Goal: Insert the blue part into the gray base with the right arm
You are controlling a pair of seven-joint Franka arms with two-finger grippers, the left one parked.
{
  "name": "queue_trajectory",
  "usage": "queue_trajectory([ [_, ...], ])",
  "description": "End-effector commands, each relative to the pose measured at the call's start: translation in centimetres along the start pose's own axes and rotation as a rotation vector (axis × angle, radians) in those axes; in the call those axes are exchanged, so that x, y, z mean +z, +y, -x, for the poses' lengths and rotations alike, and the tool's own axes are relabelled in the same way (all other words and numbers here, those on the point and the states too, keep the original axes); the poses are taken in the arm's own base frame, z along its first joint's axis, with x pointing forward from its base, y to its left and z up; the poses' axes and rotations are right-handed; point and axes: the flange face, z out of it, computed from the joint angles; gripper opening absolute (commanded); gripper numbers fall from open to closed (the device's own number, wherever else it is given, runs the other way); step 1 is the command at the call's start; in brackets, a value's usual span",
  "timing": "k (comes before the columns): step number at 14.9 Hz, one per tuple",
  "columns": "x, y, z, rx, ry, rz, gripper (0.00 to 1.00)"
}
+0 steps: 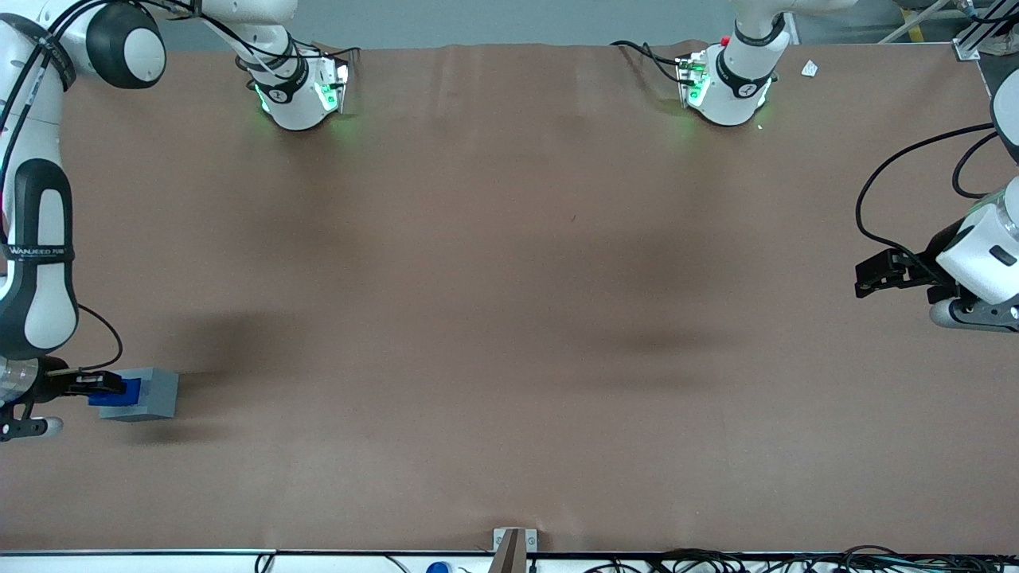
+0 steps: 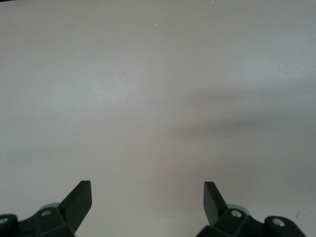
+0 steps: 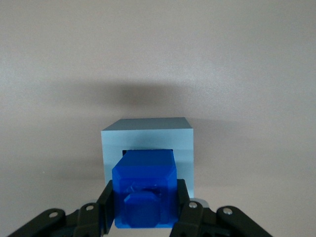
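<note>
The gray base (image 1: 155,394) stands on the brown table at the working arm's end, fairly near the front camera. The blue part (image 1: 119,394) is held between the fingers of my right gripper (image 1: 107,387), directly over the base. In the right wrist view the blue part (image 3: 144,185) sits between the black fingers (image 3: 104,203), its lower end at the square socket in the gray base's (image 3: 148,136) top face. How deep it sits in the socket I cannot tell. The gripper (image 3: 144,207) is shut on the blue part.
The brown table (image 1: 509,318) stretches wide toward the parked arm's end. Two robot bases (image 1: 298,87) stand along the table edge farthest from the front camera. A small bracket (image 1: 513,545) sits at the near edge.
</note>
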Motion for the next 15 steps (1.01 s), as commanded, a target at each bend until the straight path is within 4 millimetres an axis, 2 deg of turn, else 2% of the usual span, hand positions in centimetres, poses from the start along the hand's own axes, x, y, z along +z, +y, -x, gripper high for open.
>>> queue_trajectory([
  [1,0.5,0.2,0.1,0.07,0.014,-0.038,1.0],
  [2,0.0,0.5,0.2,0.082,0.022,-0.054,1.0],
  [3,-1.4,-0.4,-0.1,0.072,0.038,-0.054,1.0],
  [5,-6.1,-1.9,0.3,0.058,0.033,-0.066,1.0],
  [8,-15.2,-4.9,2.9,0.059,-0.004,-0.088,1.0],
  [10,-21.6,-8.7,5.2,0.104,-0.001,-0.083,1.0],
  [11,-23.9,-10.4,6.2,0.112,0.003,-0.078,1.0],
  [13,-27.5,-15.3,8.6,0.172,-0.038,-0.019,1.0],
  [15,-29.7,-19.2,10.5,0.27,-0.099,0.04,1.0],
])
